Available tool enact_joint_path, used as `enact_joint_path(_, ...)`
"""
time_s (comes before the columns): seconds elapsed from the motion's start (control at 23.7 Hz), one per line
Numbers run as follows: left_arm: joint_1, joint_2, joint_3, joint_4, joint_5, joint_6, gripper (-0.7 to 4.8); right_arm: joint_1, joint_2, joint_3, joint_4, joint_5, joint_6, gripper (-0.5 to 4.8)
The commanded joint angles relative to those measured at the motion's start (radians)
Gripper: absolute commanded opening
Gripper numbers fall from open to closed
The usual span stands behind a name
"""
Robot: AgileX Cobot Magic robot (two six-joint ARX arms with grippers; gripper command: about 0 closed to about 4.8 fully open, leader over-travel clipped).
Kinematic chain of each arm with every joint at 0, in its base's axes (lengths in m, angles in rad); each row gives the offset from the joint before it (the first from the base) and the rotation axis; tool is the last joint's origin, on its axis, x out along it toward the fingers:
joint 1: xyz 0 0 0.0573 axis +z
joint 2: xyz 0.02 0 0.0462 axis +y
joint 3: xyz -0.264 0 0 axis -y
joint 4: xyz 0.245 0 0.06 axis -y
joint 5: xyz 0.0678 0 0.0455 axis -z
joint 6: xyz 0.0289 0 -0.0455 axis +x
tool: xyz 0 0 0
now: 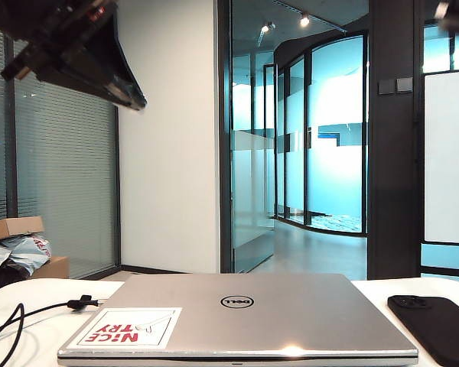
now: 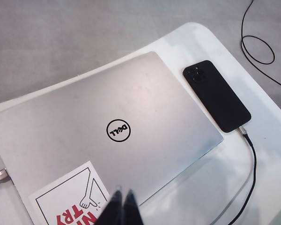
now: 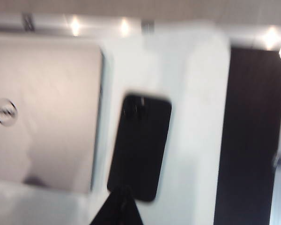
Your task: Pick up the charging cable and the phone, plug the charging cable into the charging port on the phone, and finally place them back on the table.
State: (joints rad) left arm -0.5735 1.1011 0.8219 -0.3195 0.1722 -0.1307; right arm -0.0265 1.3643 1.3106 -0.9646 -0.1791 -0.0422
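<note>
Silver laptop (image 2: pixel 103 136) beside phone (image 2: pixel 216 95), cable (image 2: pixel 250 168) plugged in, both grippers (image 2: pixel 122 194) (image 3: pixel 123 190) closed above.

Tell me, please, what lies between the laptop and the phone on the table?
Only a narrow bare strip of white table separates the laptop from the phone; the left wrist view shows it.

An office: glass partition walls (image 1: pixel 321 130), window blinds (image 1: pixel 65 176), a corridor beyond, a Dell laptop (image 1: pixel 241 313) on a white table (image 1: pixel 30 336)
</note>
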Motion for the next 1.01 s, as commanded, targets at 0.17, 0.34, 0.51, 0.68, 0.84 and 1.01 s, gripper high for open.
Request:
enact_joint_path(0.17, -0.002, -0.063, -0.022, -0.015, 0.0, 0.0, -0.06, 0.0, -0.342, -0.31, 0.279, 0.004, -0.014, -0.07)
enact_joint_path(0.34, -0.002, -0.1, -0.114, 0.029, 0.0, 0.0, -0.06, 0.0, -0.504, -0.487, 0.351, -0.006, -0.014, -0.07)
enact_joint_path(0.51, -0.002, -0.109, -0.209, 0.154, 0.0, 0.0, -0.06, 0.0, -0.637, -0.687, 0.55, -0.005, -0.014, -0.07)
enact_joint_path(0.68, -0.002, -0.109, -0.338, 0.329, 0.0, 0.001, -0.06, 0.0, -0.723, -0.798, 0.634, -0.006, -0.014, -0.07)
enact_joint_path(0.84, -0.002, -0.109, -0.438, 0.439, 0.0, 0.004, -0.06, 0.0, -0.848, -0.888, 0.685, -0.033, -0.011, -0.07)
enact_joint_path(1.01, -0.002, -0.109, -0.484, 0.474, 0.0, 0.004, -0.06, 0.0, -0.924, -0.934, 0.685, -0.029, -0.011, -0.05)
